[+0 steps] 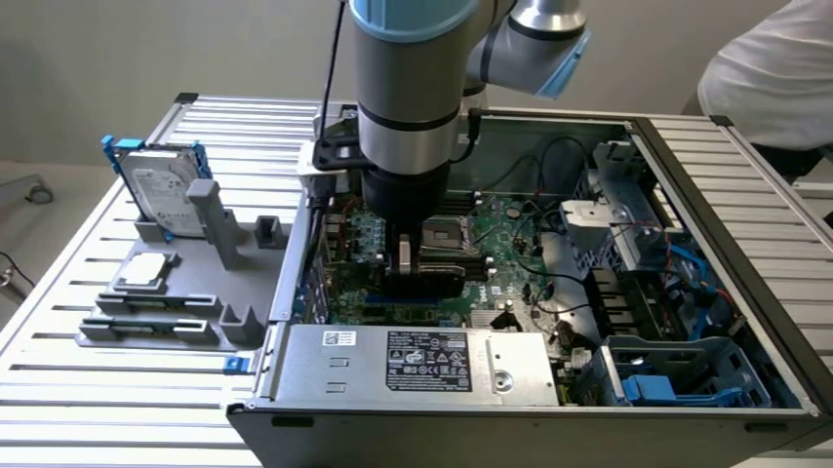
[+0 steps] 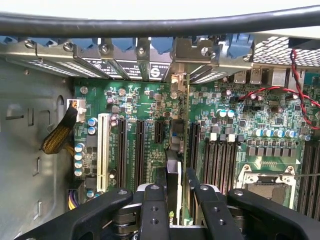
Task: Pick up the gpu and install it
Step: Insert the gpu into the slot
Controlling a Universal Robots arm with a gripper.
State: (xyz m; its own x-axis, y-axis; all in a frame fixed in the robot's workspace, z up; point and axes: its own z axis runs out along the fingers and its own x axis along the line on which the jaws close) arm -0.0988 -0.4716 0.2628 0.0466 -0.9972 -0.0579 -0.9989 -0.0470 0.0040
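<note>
Inside the open computer case, over the green motherboard, I log the following. Item one: the gripper, which I read as clamped on the gpu, with a black finger against each face of the card. Item two: the gpu itself, held on edge, directly beneath the tool and reaching from the jaws down toward the board. Its long axis runs parallel to the long black expansion slots and the white slot, pointing at the row of rear bracket openings. It sits in the lane between the short black slot and the next long one; whether its lower edge is above, touching or in a slot I cannot tell. From the exterior view, the gripper stands vertical and the card is low among the board's parts, nearer the case wall on the exterior view's left. Item three, off-task stock: a hard drive in a blue frame, upright in the grey fixture tray, well apart on the exterior view's left. Item four: a silver power supply along the case's near edge. Item five: a white sleeve at the exterior view's far right.
</note>
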